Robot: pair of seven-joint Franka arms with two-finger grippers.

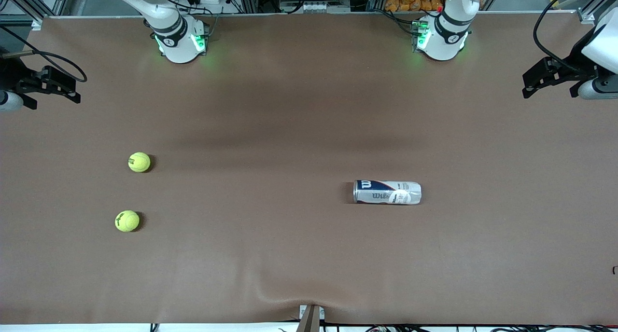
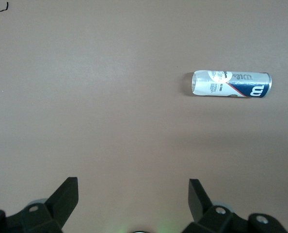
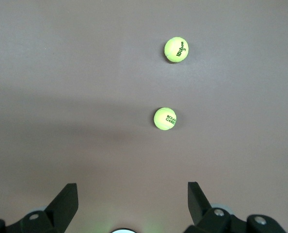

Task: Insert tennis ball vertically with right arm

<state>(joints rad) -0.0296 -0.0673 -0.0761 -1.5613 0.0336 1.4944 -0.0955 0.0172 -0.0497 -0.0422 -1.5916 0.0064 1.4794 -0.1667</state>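
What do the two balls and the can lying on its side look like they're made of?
Tennis balls: fuzzy yellow-green felt, matte, with dark printed logos. Can: probably clear glossy plastic under a printed label, with what looks like a metal rim at one end.

Your table (image 1: pixel 309 105) lies bare around both tennis balls (image 1: pixel 139 162) and the toppled can (image 1: pixel 387 192); nothing obstructs approach from above.

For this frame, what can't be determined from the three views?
- Tennis can, lying on its side: whether its mouth is open or capped; too small in the front view, no clearer in the left wrist view.
- Left gripper and right gripper: both open, but the wrist views' edges cut off all but the fingers.
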